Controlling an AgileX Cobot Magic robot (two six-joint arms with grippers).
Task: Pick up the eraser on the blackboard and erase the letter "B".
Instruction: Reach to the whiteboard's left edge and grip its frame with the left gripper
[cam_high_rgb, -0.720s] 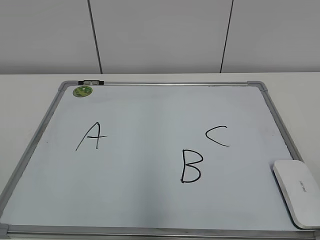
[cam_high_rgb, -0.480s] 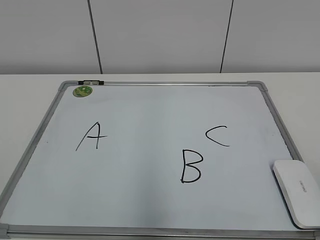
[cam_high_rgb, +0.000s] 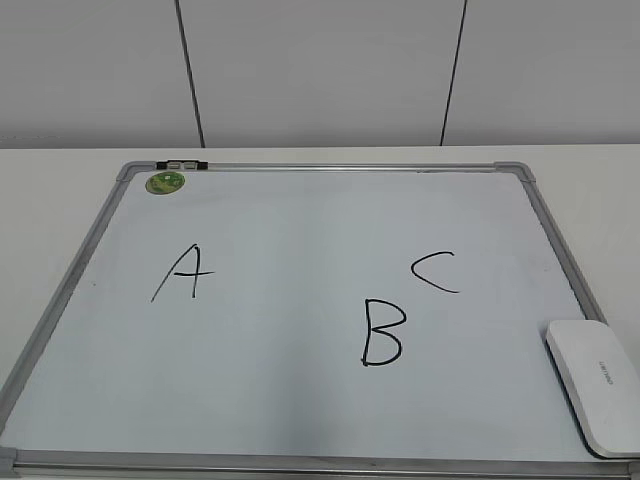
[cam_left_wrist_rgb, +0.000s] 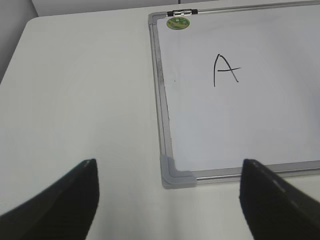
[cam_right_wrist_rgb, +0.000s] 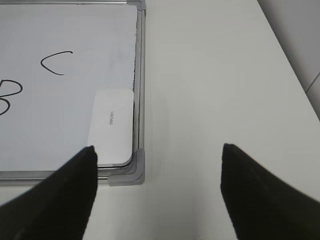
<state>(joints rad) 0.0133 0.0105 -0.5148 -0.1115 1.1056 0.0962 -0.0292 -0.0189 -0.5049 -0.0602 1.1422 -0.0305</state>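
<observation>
Claw on the left (cam_left_wrist_rgb: 167, 200) first: its two dark fingers are spread wide, nothing between them, and it hangs over the bare desk (cam_left_wrist_rgb: 80, 100) just off the near-left corner of the blackboard (cam_left_wrist_rgb: 176, 177), with the black "A" (cam_left_wrist_rgb: 225, 70) further up the board. I'd leave that arm parked; it has no part in this step. Moving across, the letter "B" (cam_high_rgb: 384, 332) sits right of centre, with the "C" (cam_high_rgb: 436, 271) just above and to its right, close enough that a sloppy wipe would clip it. Further right, the eraser (cam_high_rgb: 596, 385) lies flat in the near-right corner of the board, tight against the frame. My right claw (cam_right_wrist_rgb: 157, 195) is gaping too, empty, hovering off the board's near-right corner with the eraser just ahead and to the left of its gap. So I reckon the job is to shift left, square up over the eraser, straddle its narrow width and pinch the side edges, since it's flat and offers little height. The frame side looks cramped for a finger, so I'd come down gently. Now the blind spots: the exterior view crops the eraser's right edge, the right wrist view cuts off half the "B", and the lettering on the eraser is too small to read.
</observation>
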